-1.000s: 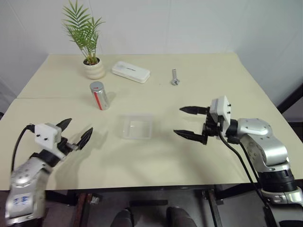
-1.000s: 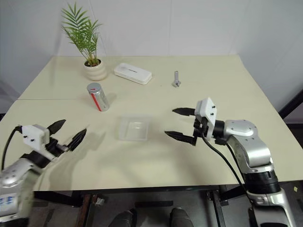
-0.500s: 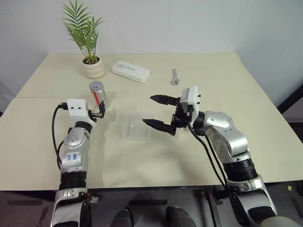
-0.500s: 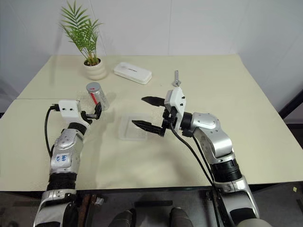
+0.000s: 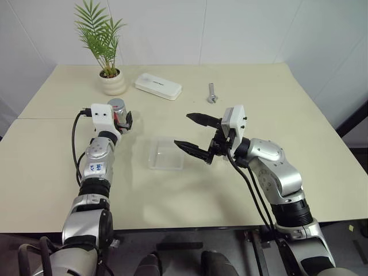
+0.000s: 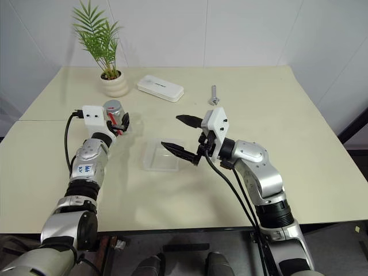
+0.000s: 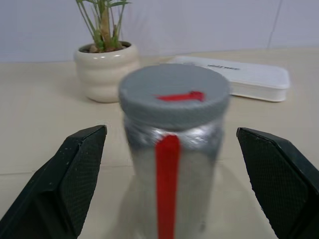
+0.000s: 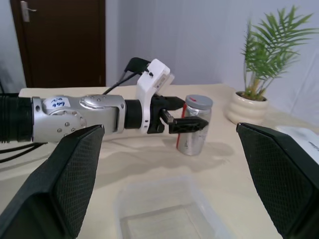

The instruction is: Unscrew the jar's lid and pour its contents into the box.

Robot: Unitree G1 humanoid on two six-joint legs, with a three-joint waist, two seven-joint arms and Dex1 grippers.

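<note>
The left claw (image 7: 169, 174) is open around the jar (image 7: 172, 149), not squeezing it. The right claw (image 5: 194, 134) is open above the box (image 5: 167, 154).

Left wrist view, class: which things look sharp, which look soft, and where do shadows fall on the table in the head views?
Left wrist view: jar and lid soft, plant pot behind crisper. Left eye view: soft shadows fall under both arms and beside the box.

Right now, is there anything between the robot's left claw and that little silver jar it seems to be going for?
Nothing visible. The left gripper is open, one finger on each side of the jar, with clear gaps and the lid on.
</note>
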